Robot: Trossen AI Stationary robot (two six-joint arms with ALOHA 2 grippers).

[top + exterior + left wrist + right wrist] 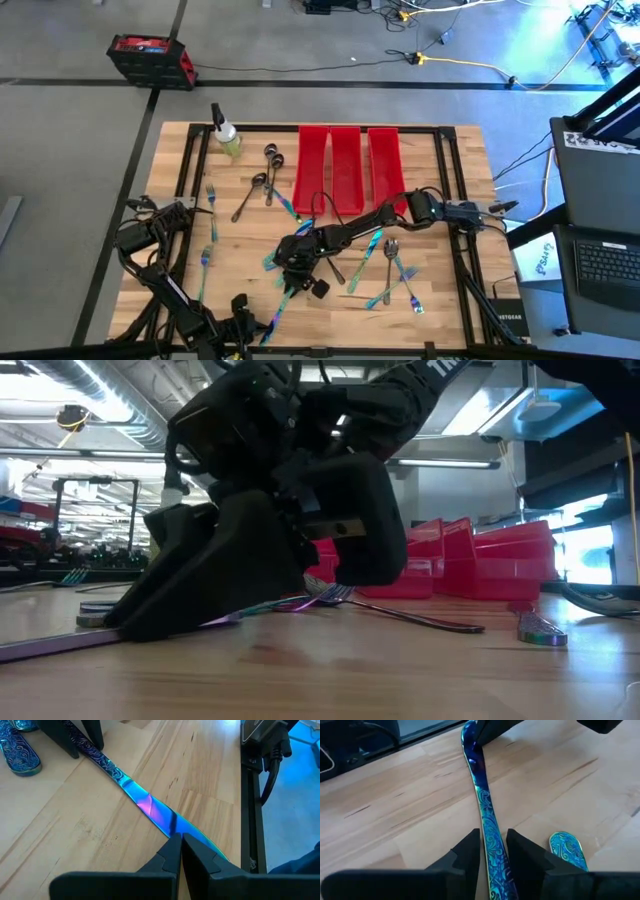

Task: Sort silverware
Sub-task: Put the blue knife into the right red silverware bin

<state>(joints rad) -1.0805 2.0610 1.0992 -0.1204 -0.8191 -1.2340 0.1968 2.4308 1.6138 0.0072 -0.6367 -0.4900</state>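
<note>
An iridescent blue-purple knife (281, 312) lies on the wooden table (450, 300) near its front edge, patterned handle toward the middle and blade toward the front. My left gripper (181, 840) is shut, its tips on the blade. My right gripper (493, 845) reaches in from the right and is partly open around the knife's handle. More silverware lies scattered: forks (209, 196) at the left, dark spoons (271, 154) at the back, and several pieces (392, 262) at the right. My left gripper sets its shut fingertips (172, 845) on the knife's blade (160, 817) near its tip, slanting down from the table's front. The blade runs across beneath the tips and lies flat on the wood. My right gripper has the knife's patterned handle (487, 822) between its two fingers (470, 850), one beside each long side. The fingers slant down from the table's right and lie along the handle. The knife rests on the table.
Three long red bins (346, 170) stand side by side at the back middle. A small spray bottle (226, 136) stands at the back left. Another teal handle (565, 847) lies close beside my right gripper. Black frame rails (455, 250) run along the table's sides.
</note>
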